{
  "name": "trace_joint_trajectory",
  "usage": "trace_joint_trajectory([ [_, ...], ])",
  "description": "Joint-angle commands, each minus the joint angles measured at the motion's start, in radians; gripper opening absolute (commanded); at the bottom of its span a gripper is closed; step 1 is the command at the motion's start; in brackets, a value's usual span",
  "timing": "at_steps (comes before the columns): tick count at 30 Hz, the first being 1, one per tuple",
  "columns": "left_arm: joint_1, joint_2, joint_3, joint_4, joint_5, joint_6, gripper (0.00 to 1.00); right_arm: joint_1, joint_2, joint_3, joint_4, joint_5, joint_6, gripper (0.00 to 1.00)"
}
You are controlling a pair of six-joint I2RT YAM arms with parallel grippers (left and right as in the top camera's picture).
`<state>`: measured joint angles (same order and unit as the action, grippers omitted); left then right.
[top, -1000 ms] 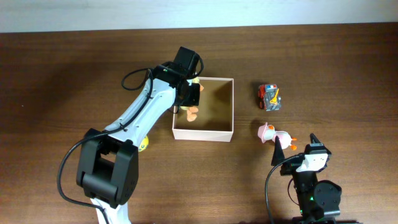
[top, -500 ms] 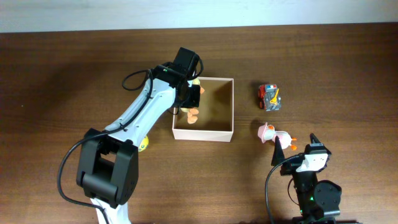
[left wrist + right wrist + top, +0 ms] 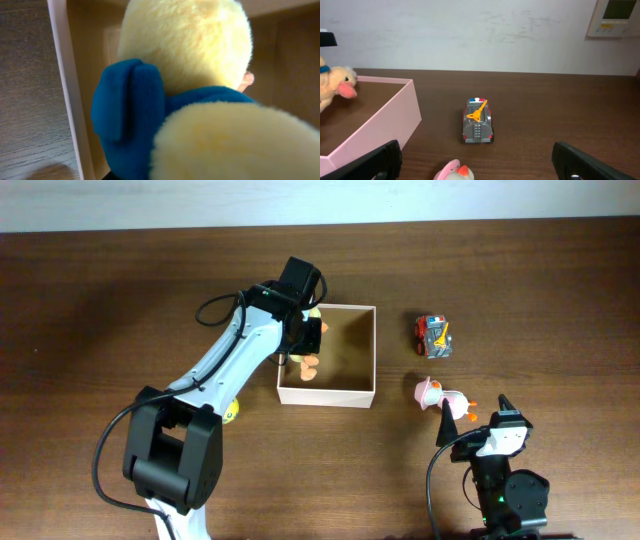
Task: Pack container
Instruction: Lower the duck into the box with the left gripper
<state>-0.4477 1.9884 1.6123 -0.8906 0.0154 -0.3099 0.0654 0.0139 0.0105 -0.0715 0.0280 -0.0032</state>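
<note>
The container (image 3: 345, 360), a white square box with a tan inside, stands mid-table. My left gripper (image 3: 305, 338) hangs over its left part, shut on a yellow plush duck (image 3: 306, 366) with a blue scarf and orange feet. In the left wrist view the plush duck (image 3: 190, 50) fills the frame and hides the fingers; the container's wall (image 3: 67, 90) runs down the left. My right gripper (image 3: 474, 416) rests open near the front right edge, empty. From the right wrist view its open gripper (image 3: 485, 165) faces the toy car.
A small red and grey toy car (image 3: 433, 336) sits right of the box, seen also as the toy car (image 3: 478, 127). A pink-hatted toy duck (image 3: 440, 396) lies just ahead of the right gripper. A yellow object (image 3: 231, 412) peeks from under the left arm.
The plush duck's orange feet have shifted slightly toward the box's front wall with the left gripper. The right arm has not moved.
</note>
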Motion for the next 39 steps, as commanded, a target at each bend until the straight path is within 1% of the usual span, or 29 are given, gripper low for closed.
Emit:
trace_joint_trajectory([
  [1,-0.004,0.022,0.006,0.003,0.004,0.011,0.02,-0.002,-0.008,-0.005,-0.008,0.008,0.004,0.99],
  [9,-0.004,0.022,0.006,-0.008,0.004,0.011,0.02,-0.002,-0.008,-0.005,-0.008,0.009,0.004,0.99],
  [11,-0.004,0.023,0.006,-0.012,0.004,0.011,0.11,-0.002,-0.008,-0.005,-0.008,0.008,0.004,0.99],
  [15,-0.004,0.027,0.006,-0.012,0.005,0.011,0.23,-0.002,-0.008,-0.005,-0.008,0.009,0.004,0.99],
  [16,-0.004,0.029,0.006,-0.011,0.004,0.011,0.29,-0.002,-0.008,-0.005,-0.008,0.008,0.004,0.99],
  [17,-0.004,0.028,0.006,-0.011,0.004,0.011,0.31,-0.002,-0.008,-0.005,-0.008,0.009,0.004,0.99],
  [19,-0.004,0.028,0.006,-0.007,0.004,0.011,0.32,-0.002,-0.008,-0.005,-0.008,0.008,0.004,0.99],
  [21,-0.004,0.028,0.006,0.003,0.004,0.011,0.36,-0.002,-0.008,-0.005,-0.008,0.009,0.004,0.99],
  [23,-0.004,0.028,0.006,0.019,0.004,0.011,0.37,-0.002,-0.008,-0.005,-0.008,0.009,0.004,0.99],
  [25,-0.003,0.028,0.006,0.035,0.004,0.011,0.44,-0.002,-0.008,-0.005,-0.008,0.008,0.004,0.99],
  [28,-0.003,0.028,0.006,0.051,0.004,0.011,0.46,-0.002,-0.008,-0.005,-0.008,0.009,0.004,0.99],
  [30,-0.003,0.028,0.006,0.053,0.004,0.011,0.52,-0.002,-0.008,-0.005,-0.008,0.009,0.004,0.99],
  [33,-0.003,0.028,0.006,0.052,0.004,0.011,0.53,-0.002,-0.008,-0.005,-0.008,0.009,0.004,0.99],
  [35,-0.003,0.028,0.006,0.052,0.004,0.011,0.57,-0.002,-0.008,-0.005,-0.008,0.009,0.004,0.99],
  [39,-0.003,0.027,0.008,0.051,0.007,0.011,0.57,-0.002,-0.008,-0.005,-0.008,0.009,0.004,0.99],
])
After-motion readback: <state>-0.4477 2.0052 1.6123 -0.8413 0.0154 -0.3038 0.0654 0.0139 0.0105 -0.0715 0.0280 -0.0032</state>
